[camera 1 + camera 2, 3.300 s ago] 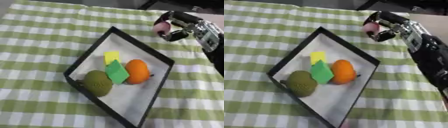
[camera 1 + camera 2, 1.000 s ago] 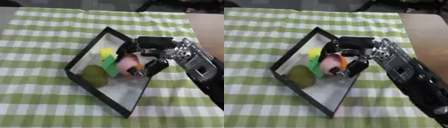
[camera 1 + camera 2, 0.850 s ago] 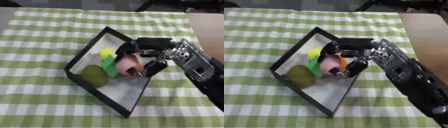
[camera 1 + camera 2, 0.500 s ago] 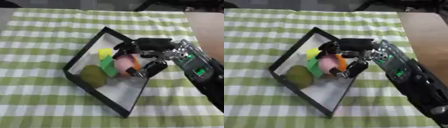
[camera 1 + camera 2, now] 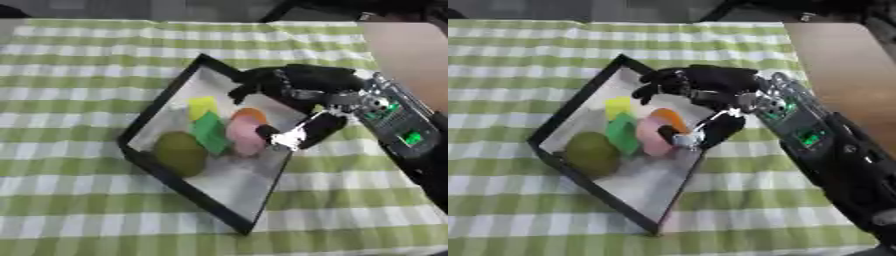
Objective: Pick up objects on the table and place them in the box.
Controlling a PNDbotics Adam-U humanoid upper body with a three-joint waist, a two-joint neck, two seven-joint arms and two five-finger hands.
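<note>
My right hand (image 5: 302,107) hangs over the box (image 5: 166,105), thumb and fingers spread beside the pink piece (image 5: 243,135) at its 3 o'clock; it looks light, smooth, best pinched across its sides

Quick count of what's on the table: one black box (image 5: 154,116) with a white floor, sitting askew on one green and white checked cloth (image 5: 79,65). Inside the box I count five items: one olive-green round thing (image 5: 180,152), one green block (image 5: 209,132), one yellow block (image 5: 202,106), one orange round thing (image 5: 252,115) mostly hidden, and one pink object (image 5: 244,135). One robot hand (image 5: 302,95) in view, the right one, over the box. One bare wooden surface (image 5: 837,65) at the far right
</note>
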